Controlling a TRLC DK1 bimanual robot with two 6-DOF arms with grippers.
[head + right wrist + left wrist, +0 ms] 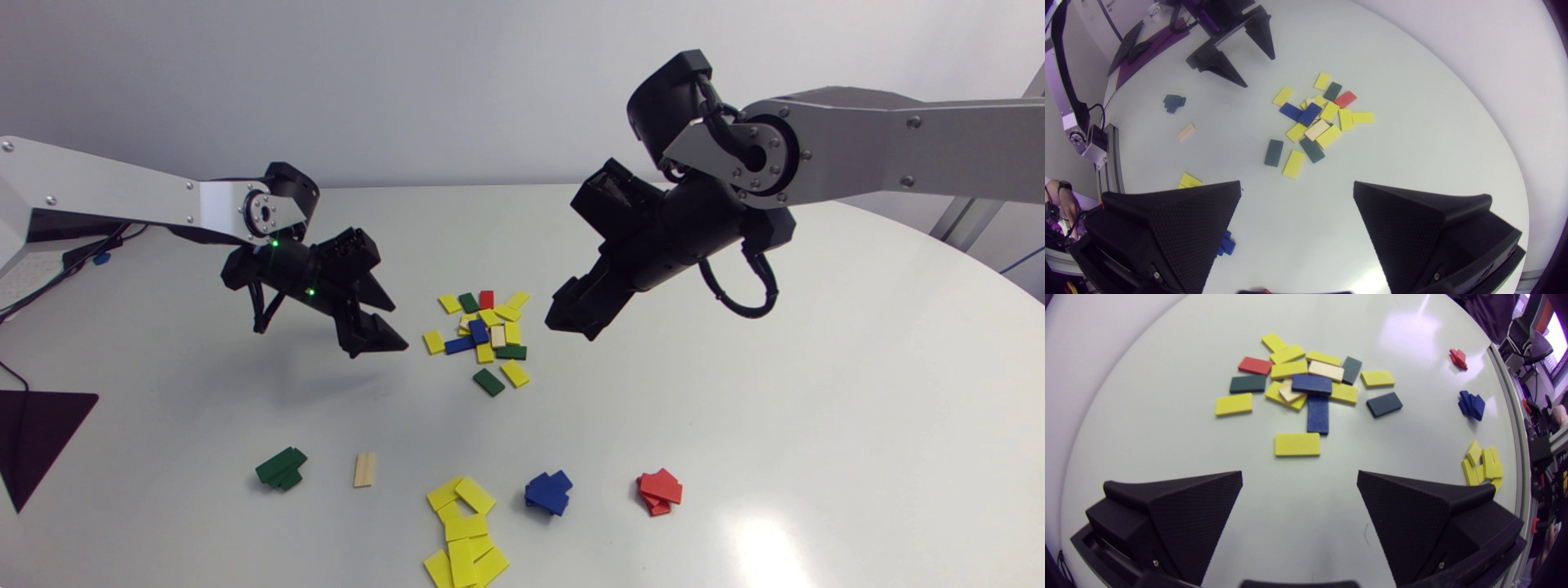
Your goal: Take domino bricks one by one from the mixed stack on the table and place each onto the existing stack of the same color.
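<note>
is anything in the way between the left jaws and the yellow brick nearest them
Nothing visible. The yellow brick lies flat just ahead of the left gripper, whose jaws stand open, with only bare table between. The nearest blue brick lies beyond it, not in front.

Mixed pile (486,327) sits mid-table, and I've got it flanked: my left gripper (400,327) hangs just left of it, my right gripper (569,331) just right, both above the table (816,408). Bricks overlap at the pile's heart, and two loose bricks (488,381) lie side by side at its near edge. Well in front of the pile runs a row, left to right: leftmost stack (282,468), single brick (365,469), middle stack (464,531) spreading furthest forward, fourth stack (549,492), rightmost stack (660,492).
</note>
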